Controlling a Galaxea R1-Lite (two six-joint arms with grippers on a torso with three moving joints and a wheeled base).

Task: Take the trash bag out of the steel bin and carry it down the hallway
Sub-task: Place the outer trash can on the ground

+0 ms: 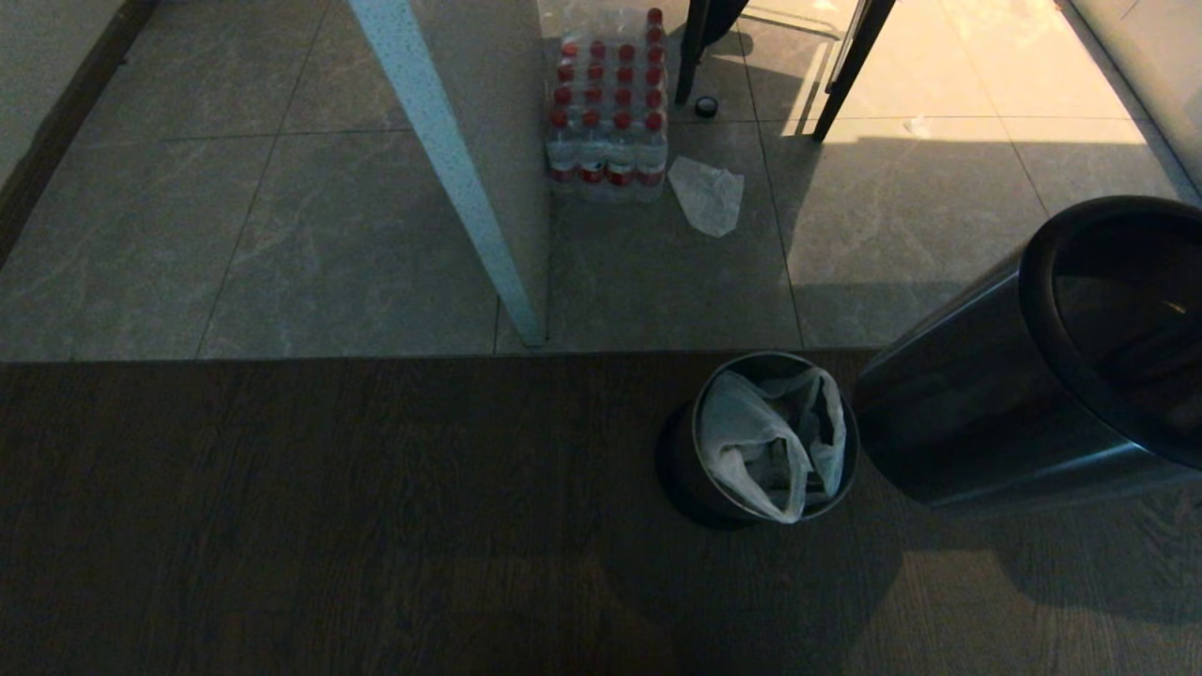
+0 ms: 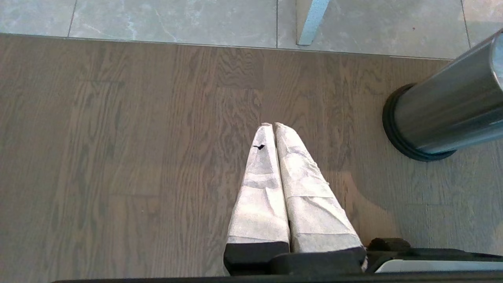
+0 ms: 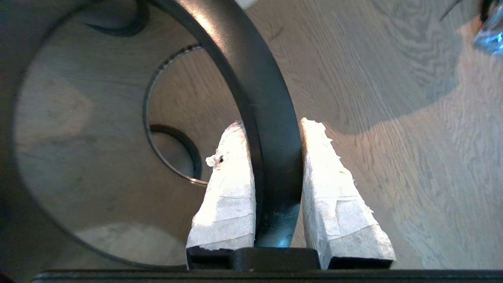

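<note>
Trash bag (image 1: 765,441) is seen slumped in the steel bin (image 1: 678,465) at lower centre, which could be struck and toppled should the larger steel cylinder (image 1: 948,404), tilted at the right and clamped by its black rim in the right claw (image 3: 274,125), be let slip, while the left claw (image 2: 273,125) is pressed shut over the floor.

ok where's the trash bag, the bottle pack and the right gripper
trash bag (image 1: 751,437), head view, white plastic near its middle
bottle pack (image 1: 608,103), head view, red caps at its middle
right gripper (image 3: 274,129), right wrist view, between fingertips clamped on steel bin (image 3: 271,98) rim
</note>
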